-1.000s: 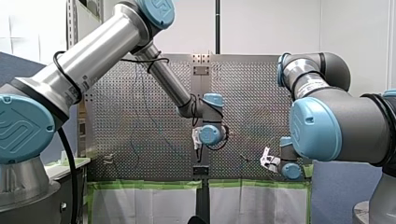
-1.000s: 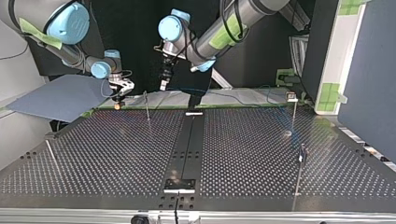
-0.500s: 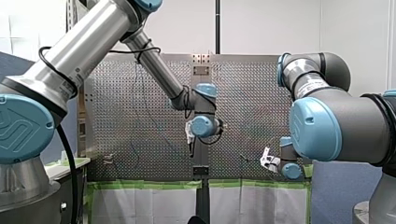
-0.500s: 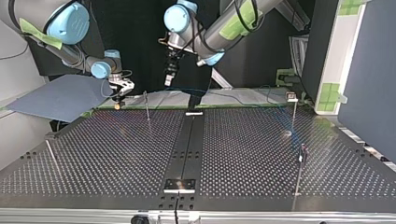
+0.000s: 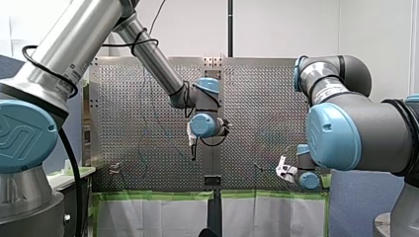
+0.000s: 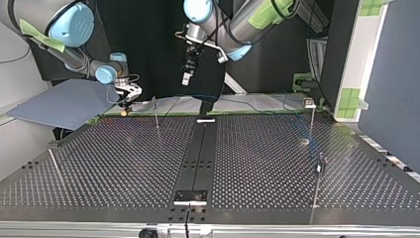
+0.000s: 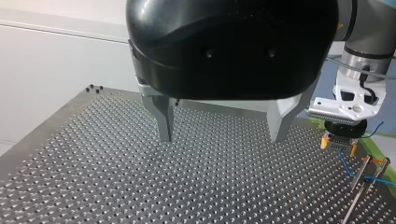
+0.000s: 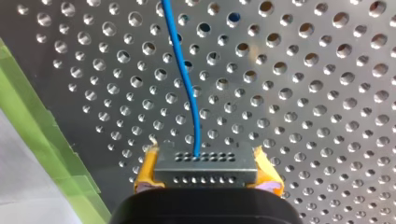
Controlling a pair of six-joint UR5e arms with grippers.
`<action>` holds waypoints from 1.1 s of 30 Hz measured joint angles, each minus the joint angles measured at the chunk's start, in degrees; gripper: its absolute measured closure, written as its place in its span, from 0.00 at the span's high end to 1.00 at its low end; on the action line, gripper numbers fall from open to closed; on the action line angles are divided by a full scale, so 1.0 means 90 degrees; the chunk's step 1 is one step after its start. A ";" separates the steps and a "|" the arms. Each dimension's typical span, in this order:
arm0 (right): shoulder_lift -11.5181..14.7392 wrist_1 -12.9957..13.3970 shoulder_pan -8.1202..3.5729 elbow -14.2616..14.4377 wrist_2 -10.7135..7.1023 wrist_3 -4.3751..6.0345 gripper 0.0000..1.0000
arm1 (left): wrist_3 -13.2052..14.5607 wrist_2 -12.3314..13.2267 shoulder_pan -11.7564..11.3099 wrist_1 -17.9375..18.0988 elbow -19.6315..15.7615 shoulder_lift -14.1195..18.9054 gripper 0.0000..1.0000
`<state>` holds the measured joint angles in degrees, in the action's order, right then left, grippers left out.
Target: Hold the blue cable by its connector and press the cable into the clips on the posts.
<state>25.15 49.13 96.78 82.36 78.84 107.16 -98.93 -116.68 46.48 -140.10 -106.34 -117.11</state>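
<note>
While my right gripper [image 8: 206, 179] pinched the connector [image 8: 205, 164] of the blue cable [image 8: 188, 88] between yellow pads [image 8: 145, 173], my left gripper [image 7: 222, 137] hung spread above the perforated table [image 7: 93, 186]

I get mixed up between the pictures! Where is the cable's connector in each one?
Front view: too small to see; my right gripper, low right, holds it.
Top view: connector at the left, near the perforated table's far edge.
Left wrist view: connector beside my left gripper, in yellow pads.
Right wrist view: connector between its own yellow pads.
Shared landmark: the perforated table.
</note>
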 joint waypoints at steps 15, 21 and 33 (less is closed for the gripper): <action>0.0264 -0.0340 -0.0024 0.0010 -0.0176 -0.0224 0.00 | -0.0202 0.0020 -0.0112 0.0306 -0.0812 0.0812 1.00; 0.0482 -0.0487 -0.0035 0.0070 -0.0198 -0.0275 0.00 | -0.0365 0.0032 -0.0194 0.0617 -0.1123 0.1125 1.00; 0.1099 -0.0350 -0.0117 0.0609 -0.0054 -0.0284 0.00 | -0.0258 0.0083 -0.0246 0.1237 -0.1744 0.1746 1.00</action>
<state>35.04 45.97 95.73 87.84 78.36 104.60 -101.25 -115.93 44.26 -128.96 -122.04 -101.40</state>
